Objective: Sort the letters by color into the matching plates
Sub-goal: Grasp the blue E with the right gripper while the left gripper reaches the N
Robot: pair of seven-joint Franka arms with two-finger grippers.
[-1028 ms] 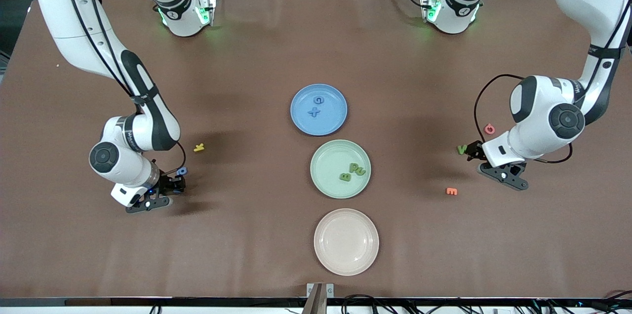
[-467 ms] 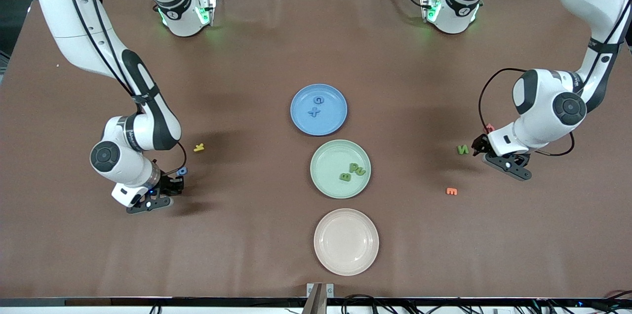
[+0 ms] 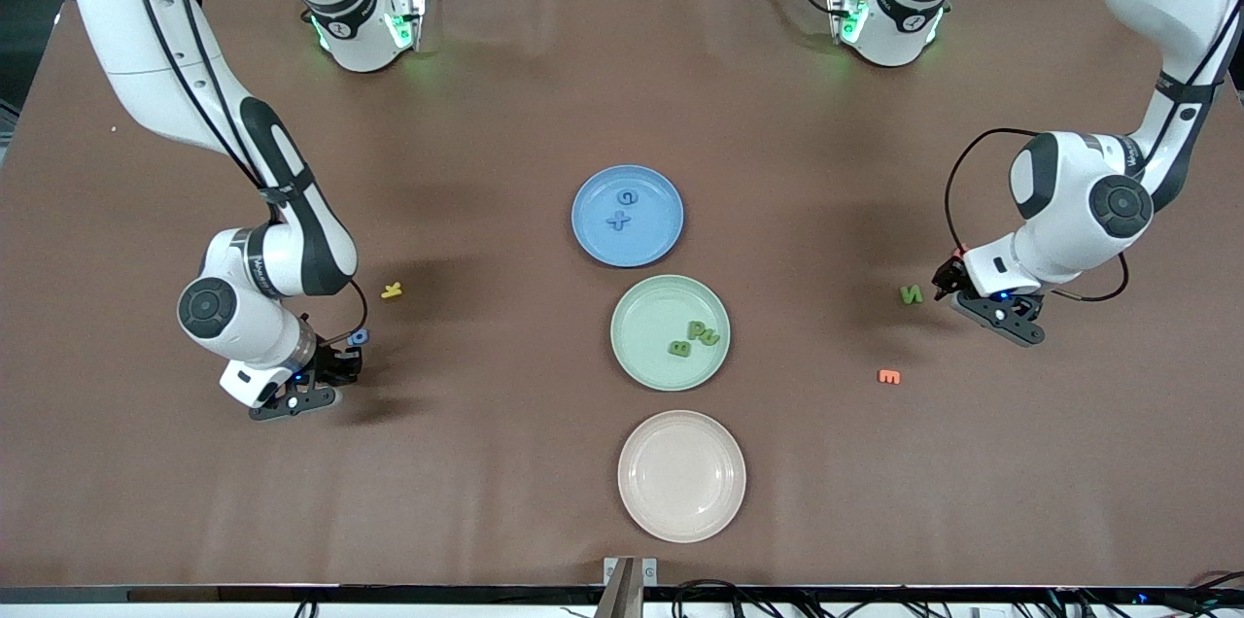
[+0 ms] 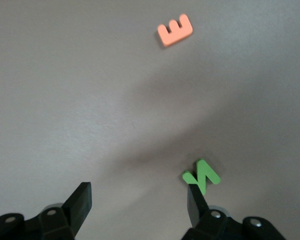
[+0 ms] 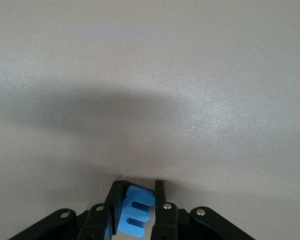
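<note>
Right wrist view: the right hand (image 5: 137,200) pinches a blue letter (image 5: 136,212) near the yellow letter (image 3: 391,290); light, stiff, best gripped across its flat edges. The left hand (image 4: 138,201), spread, straddles bare bench beside the green letter (image 4: 201,175).

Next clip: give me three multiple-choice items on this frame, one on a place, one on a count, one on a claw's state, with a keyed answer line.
1. Where does the orange letter lie?
A. in the cream-pink plate
B. on the bare table toward the left arm's end
C. in the blue plate

2. How many letters lie in the green plate?
A. three
B. none
C. six

3. What is the right claw doing?
A. open over the yellow letter
B. shut on nothing
C. shut on a blue letter

Answers: 1 B, it rests on the mat, clear of all plates; 2 A, three green letters cluster there; 3 C, the right wrist view shows the letter pinched between its fingers.
</note>
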